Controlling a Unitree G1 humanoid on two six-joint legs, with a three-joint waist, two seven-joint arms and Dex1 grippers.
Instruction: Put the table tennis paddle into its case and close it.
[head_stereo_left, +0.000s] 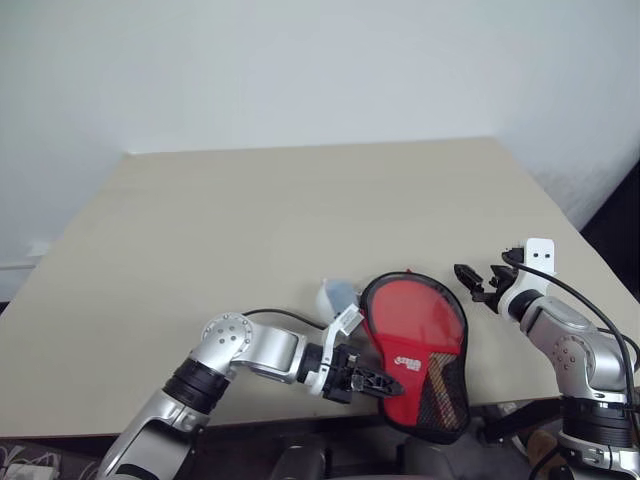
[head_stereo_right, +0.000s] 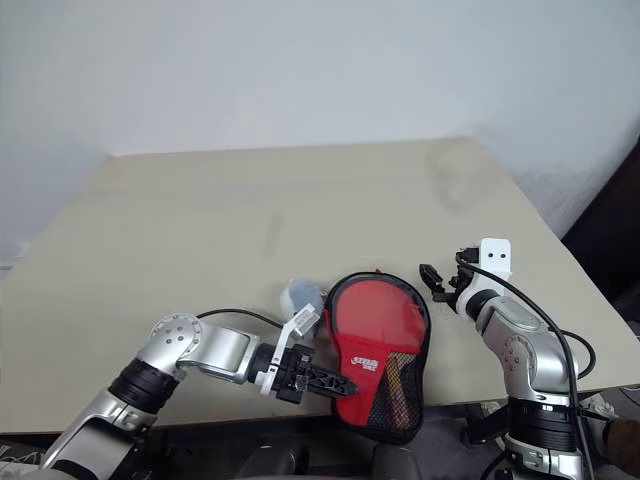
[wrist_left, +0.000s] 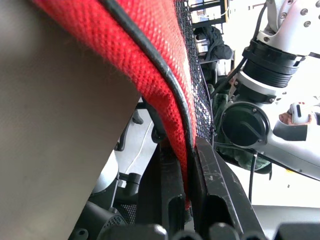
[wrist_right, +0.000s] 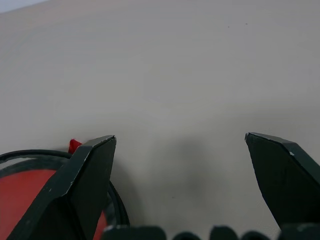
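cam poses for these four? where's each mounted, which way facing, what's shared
Left eye: on the head, facing forward and down at the table; both arms in frame.
Right eye: the same head camera's other eye, same scene.
Left wrist: looks along the left hand, shut on the case edge, across to the right arm.
Right wrist: looks along the open right hand over the table.
Shared: the case shows in all four.
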